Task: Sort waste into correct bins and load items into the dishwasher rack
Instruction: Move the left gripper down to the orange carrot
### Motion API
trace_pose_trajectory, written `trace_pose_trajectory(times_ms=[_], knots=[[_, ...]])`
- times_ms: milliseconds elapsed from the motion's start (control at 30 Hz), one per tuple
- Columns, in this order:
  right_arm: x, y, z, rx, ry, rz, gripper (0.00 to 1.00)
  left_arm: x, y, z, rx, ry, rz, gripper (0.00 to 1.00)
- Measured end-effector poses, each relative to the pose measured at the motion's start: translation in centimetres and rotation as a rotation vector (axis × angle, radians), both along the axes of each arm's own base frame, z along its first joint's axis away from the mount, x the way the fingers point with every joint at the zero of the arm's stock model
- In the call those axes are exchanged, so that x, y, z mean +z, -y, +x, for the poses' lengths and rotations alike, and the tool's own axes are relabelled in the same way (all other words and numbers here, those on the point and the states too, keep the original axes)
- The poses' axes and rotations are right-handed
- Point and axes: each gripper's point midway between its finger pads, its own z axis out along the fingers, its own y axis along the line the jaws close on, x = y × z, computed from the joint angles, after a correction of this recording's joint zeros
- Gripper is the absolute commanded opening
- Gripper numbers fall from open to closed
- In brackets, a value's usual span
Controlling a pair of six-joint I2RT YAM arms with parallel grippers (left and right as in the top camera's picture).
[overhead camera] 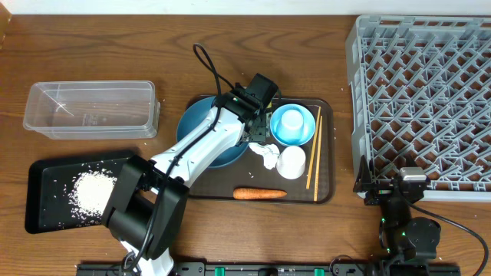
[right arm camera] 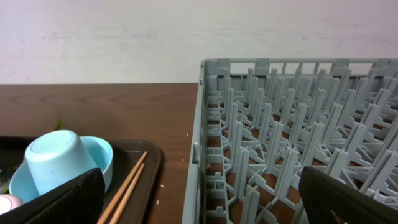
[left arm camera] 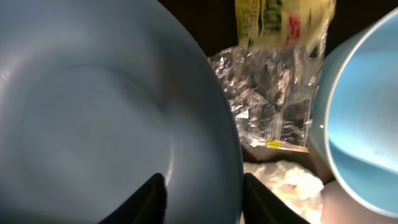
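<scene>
The left arm (overhead camera: 199,143) reaches across the plate (overhead camera: 192,119), which lies at the left end of the brown tray (overhead camera: 326,184); its jaws stand partly parted, the fingers (left arm camera: 152,199) astride the plate's rim, one over the plate's face and one outside it, with plate showing in the gap and no pinch to be seen. Just past the rim lies the foil (left arm camera: 267,106), with the wrapper (left arm camera: 280,18) beyond it and the tissue (left arm camera: 289,180) nearer the jaws; the light-blue cup (overhead camera: 291,124) stands right of these, and the white cup (overhead camera: 291,162) is in front of it, just beside the tissue. The chopsticks (overhead camera: 313,157) lie along the tray's right side; the carrot (overhead camera: 259,194) lies along its front edge. The rice (overhead camera: 93,192) is heaped in the black tray (overhead camera: 46,180) at the front left of the surface (overhead camera: 230,31), with loose grains around the heap; the tub (overhead camera: 92,107) sits behind that tray, well apart from the brown one. The rack (overhead camera: 422,92) fills the right side; the right arm (overhead camera: 403,222) sits at its near edge, jaws wide with nothing between them.
</scene>
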Motion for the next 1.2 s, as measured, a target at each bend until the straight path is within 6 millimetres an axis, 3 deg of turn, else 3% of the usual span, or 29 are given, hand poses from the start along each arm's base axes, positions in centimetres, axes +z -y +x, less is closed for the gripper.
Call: trace_pose_trajectory(times_ms=[167,267,367,533,700,867,1000,1200], knots=[[0.0,0.0,0.0,0.000,0.000,0.000,0.99,-0.1,-0.6,-0.9,-0.003,-0.034,0.023,0.74],[0.0,0.0,0.0,0.000,0.000,0.000,0.99,1.3,-1.0,-1.6,-0.002,-0.035,0.021,0.90],[0.0,0.0,0.0,0.000,0.000,0.000,0.99,4.5,-1.3,-2.4,-0.003,0.004,-0.016,0.94],[0.0,0.0,0.0,0.000,0.000,0.000,0.99,11.7,-2.5,-4.7,0.015,0.110,-0.114,0.98],[0.0,0.0,0.0,0.000,0.000,0.000,0.99,15.4,-4.2,-7.4,0.039,0.147,-0.151,0.99],[0.0,0.0,0.0,0.000,0.000,0.000,0.99,15.4,-6.0,-10.8,0.056,0.053,-0.123,1.00],[0.0,0.0,0.0,0.000,0.000,0.000,0.99,14.4,-4.8,-12.3,0.035,-0.036,-0.182,1.00],[0.0,0.0,0.0,0.000,0.000,0.000,0.99,10.9,-3.8,-14.6,0.104,-0.193,-0.213,1.00]])
